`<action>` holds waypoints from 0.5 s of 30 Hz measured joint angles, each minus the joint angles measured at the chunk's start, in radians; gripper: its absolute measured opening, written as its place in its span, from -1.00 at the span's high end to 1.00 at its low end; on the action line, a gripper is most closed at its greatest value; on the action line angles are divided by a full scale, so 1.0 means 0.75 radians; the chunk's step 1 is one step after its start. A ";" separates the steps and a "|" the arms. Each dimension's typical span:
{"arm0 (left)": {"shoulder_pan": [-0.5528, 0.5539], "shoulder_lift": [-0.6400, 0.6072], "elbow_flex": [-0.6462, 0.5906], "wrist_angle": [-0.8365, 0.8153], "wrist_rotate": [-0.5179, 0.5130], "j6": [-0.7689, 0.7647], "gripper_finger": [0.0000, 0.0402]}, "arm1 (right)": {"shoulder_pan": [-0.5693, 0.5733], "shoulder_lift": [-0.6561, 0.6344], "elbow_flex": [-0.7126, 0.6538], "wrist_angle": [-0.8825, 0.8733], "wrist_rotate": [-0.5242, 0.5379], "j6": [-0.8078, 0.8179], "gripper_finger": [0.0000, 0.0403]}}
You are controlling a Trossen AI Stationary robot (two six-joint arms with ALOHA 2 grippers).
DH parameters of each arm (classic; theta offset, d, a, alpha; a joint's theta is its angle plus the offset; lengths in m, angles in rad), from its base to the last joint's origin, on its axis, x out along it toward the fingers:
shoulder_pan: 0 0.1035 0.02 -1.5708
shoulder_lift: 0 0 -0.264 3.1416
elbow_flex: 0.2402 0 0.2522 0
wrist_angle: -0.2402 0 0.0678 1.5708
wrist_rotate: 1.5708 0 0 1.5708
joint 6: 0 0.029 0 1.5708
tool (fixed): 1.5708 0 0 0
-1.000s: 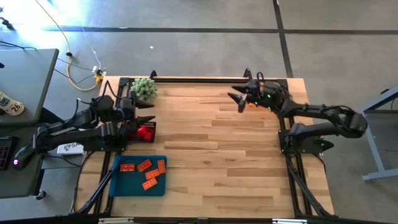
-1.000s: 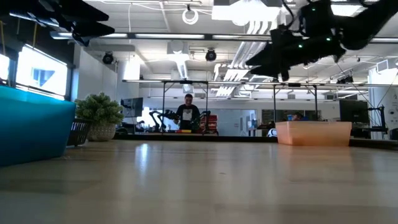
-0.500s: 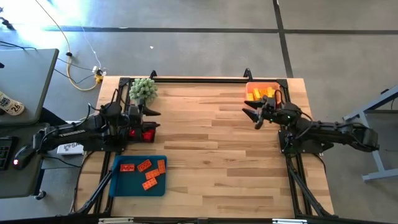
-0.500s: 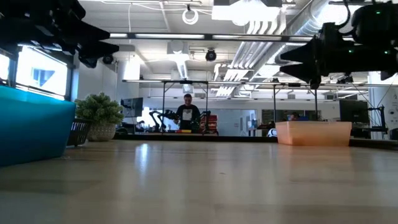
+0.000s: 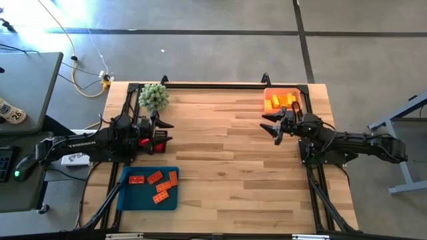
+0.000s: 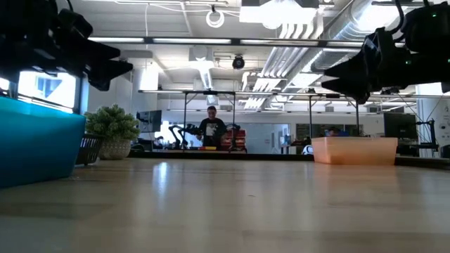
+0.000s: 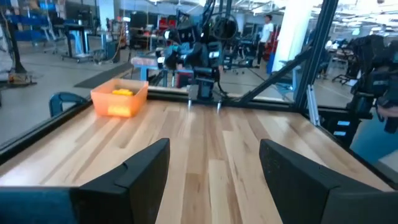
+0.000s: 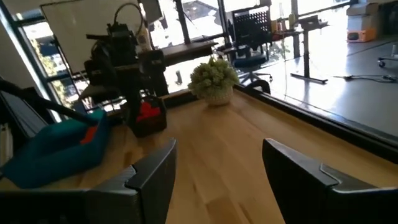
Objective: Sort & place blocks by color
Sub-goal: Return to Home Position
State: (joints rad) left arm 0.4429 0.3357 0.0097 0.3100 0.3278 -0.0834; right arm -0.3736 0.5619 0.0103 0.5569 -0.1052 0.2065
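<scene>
Several orange-red bricks (image 5: 155, 185) lie in a blue tray (image 5: 127, 197) at the table's near left. The tray also shows in the right wrist view (image 8: 59, 152) with a red brick (image 8: 93, 133). Yellow bricks (image 5: 280, 101) sit in an orange bin (image 5: 267, 93) at the far right, bin (image 7: 118, 102) and yellow bricks (image 7: 122, 93) also showing in the left wrist view. My left gripper (image 5: 168, 131) hovers open at the left, beyond the tray. My right gripper (image 5: 265, 124) hovers open just on the near side of the bin. Both are raised above the table in the low view.
A green spiky plant ball (image 5: 153, 97) stands at the far left corner. A red and black object (image 5: 157, 143) sits under my left arm. A black frame (image 5: 213, 85) runs along the table's far edge. A person (image 6: 212, 130) stands far off in the room.
My right gripper has drawn back from above the orange bin toward the near edge and sunk a little, uncovering the bin and its yellow bricks. My left gripper has come down lower over the table's left side. Both have stayed open.
</scene>
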 joint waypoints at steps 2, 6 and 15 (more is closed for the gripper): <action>0.000 0.000 0.002 0.014 0.002 0.014 -0.19 | 0.005 0.000 0.000 -0.042 0.028 -0.023 -0.11; 0.000 -0.001 0.003 0.036 -0.040 0.031 -0.19 | 0.005 0.001 0.000 -0.091 0.113 -0.032 -0.11; -0.001 0.000 0.003 -0.091 -0.002 -0.170 -0.19 | 0.005 0.001 0.000 -0.090 0.126 -0.074 -0.11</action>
State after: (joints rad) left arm 0.4423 0.3355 0.0116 0.2421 0.3267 -0.2106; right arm -0.3702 0.5624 0.0105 0.4892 -0.0110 0.1513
